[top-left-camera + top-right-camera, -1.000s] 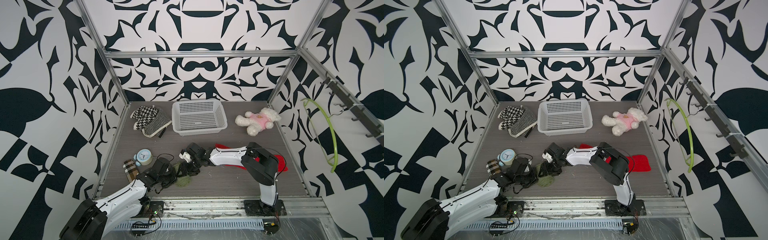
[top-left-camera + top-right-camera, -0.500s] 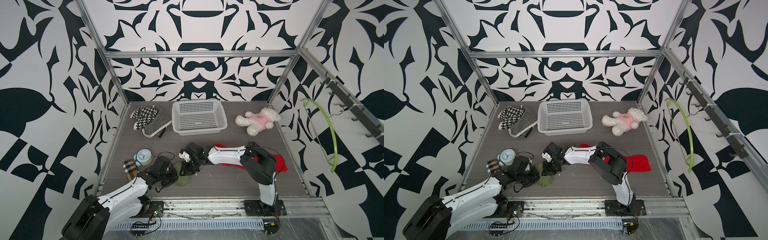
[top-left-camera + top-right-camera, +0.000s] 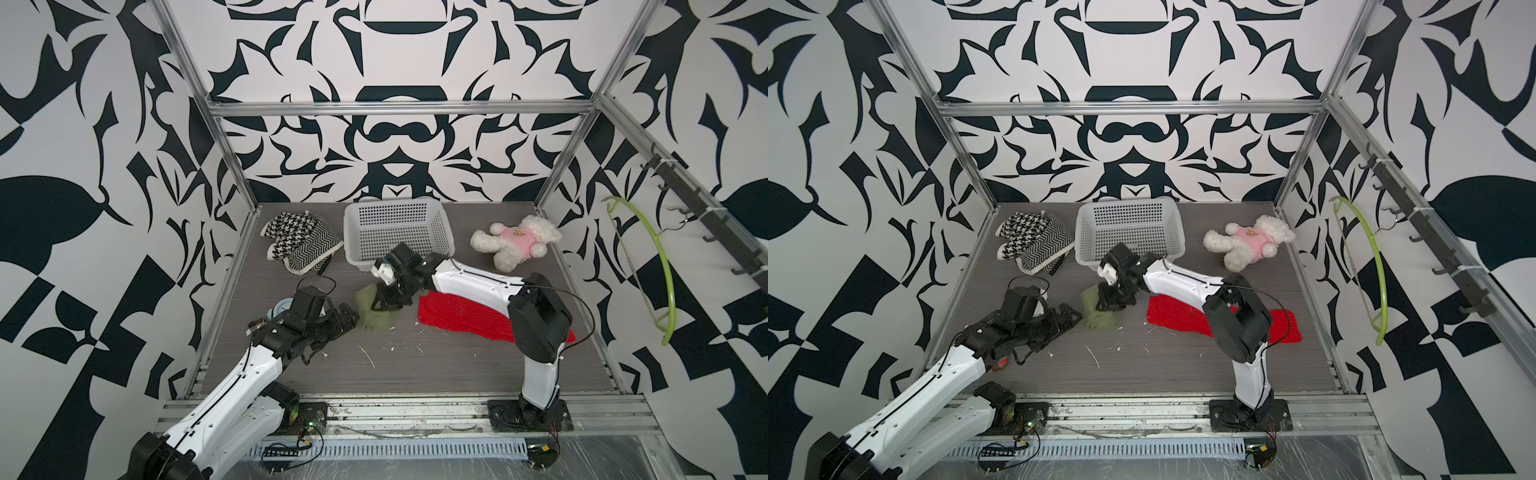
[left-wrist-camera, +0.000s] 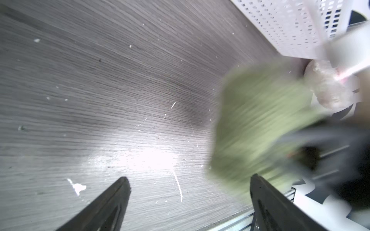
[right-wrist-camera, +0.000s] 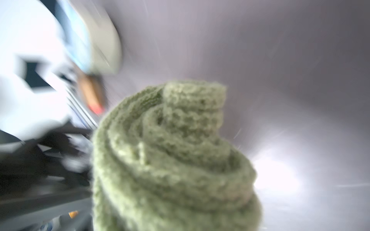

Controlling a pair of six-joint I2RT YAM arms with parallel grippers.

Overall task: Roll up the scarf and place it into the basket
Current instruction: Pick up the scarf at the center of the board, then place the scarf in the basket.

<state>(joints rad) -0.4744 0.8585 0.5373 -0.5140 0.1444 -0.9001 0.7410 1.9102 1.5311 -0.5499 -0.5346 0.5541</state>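
Grey wood-grain tabletop (image 3: 415,365) fills the lower half of both top views, enclosed by black-and-white patterned walls and an aluminium frame. At the upper centre of the tabletop stands the basket (image 3: 395,232), white, perforated and upright. The scarf (image 3: 372,309), a green knitted roll, sits at centre frame, below the basket's lower left corner and outside it. Whether it rests on the tabletop or hangs just above it cannot be told. The right gripper (image 3: 388,300) reaches in from the right and is closed onto the roll's right-hand side, pinching it. In the right wrist view the spiral end of the scarf (image 5: 176,156) fills the frame, sharp against a blurred background, and the fingers are out of sight. The left gripper (image 3: 351,321) lies just left of the roll, jaws spread wide; contact with the roll cannot be told. The left wrist view shows its two dark fingers (image 4: 112,200) well separated with bare tabletop between them. To the right of the scarf a red knitted cloth (image 3: 465,320) lies flat beneath the right arm. A plush bear (image 3: 515,243) lies right of the basket, and a black-and-white patterned cloth (image 3: 299,243) lies left of it.
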